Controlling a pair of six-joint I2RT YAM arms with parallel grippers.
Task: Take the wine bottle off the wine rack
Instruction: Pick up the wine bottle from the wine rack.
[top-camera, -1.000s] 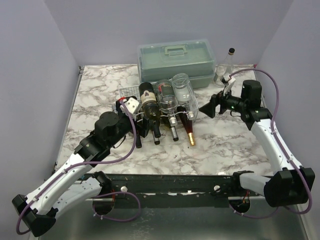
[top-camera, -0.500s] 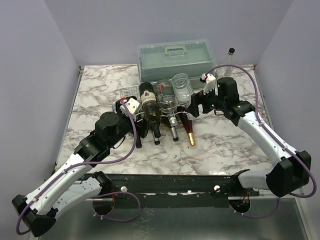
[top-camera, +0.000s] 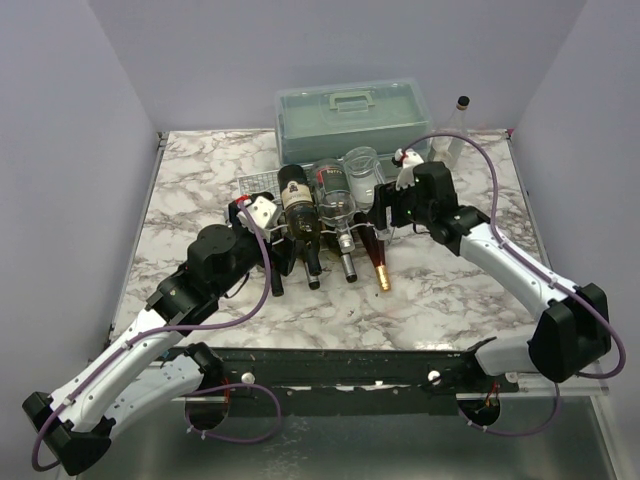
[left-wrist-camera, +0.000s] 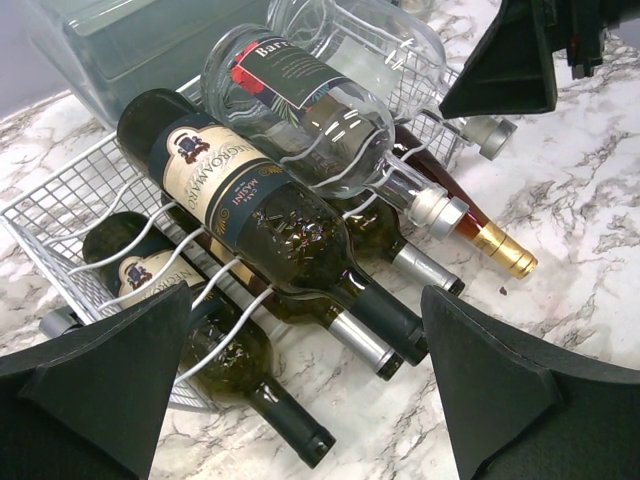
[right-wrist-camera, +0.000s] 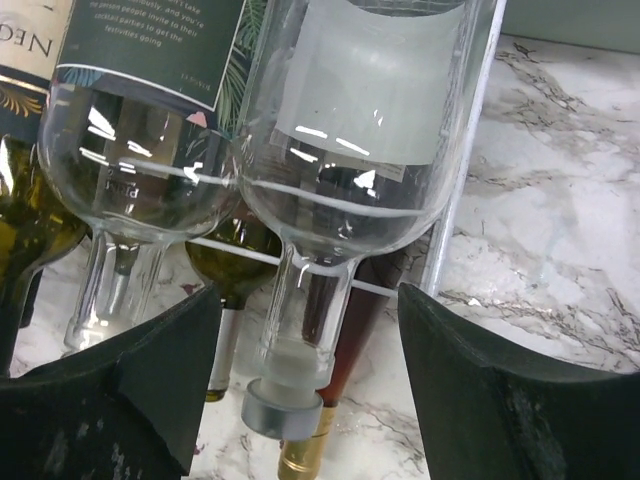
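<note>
The white wire wine rack (top-camera: 254, 184) (left-wrist-camera: 60, 205) holds several bottles lying in two layers, necks toward me. The rightmost top one is a clear wine bottle (top-camera: 365, 178) (right-wrist-camera: 365, 130) with a frosted label and a grey cap (right-wrist-camera: 283, 410). My right gripper (top-camera: 378, 218) (right-wrist-camera: 310, 390) is open, with one finger on each side of that bottle's neck and a gap on both sides. My left gripper (top-camera: 280, 250) (left-wrist-camera: 310, 400) is wide open and empty, high above the dark green bottles' necks (left-wrist-camera: 385, 315) at the rack's left.
A grey-green plastic case (top-camera: 352, 120) with a handle stands right behind the rack. A small clear bottle (top-camera: 455, 125) stands upright at the back right. An amber bottle with a gold cap (right-wrist-camera: 305, 455) lies under the clear one.
The right arm swung left from the back right of the table to the rack, and its jaws narrowed around the clear bottle's neck. The left arm stayed still.
</note>
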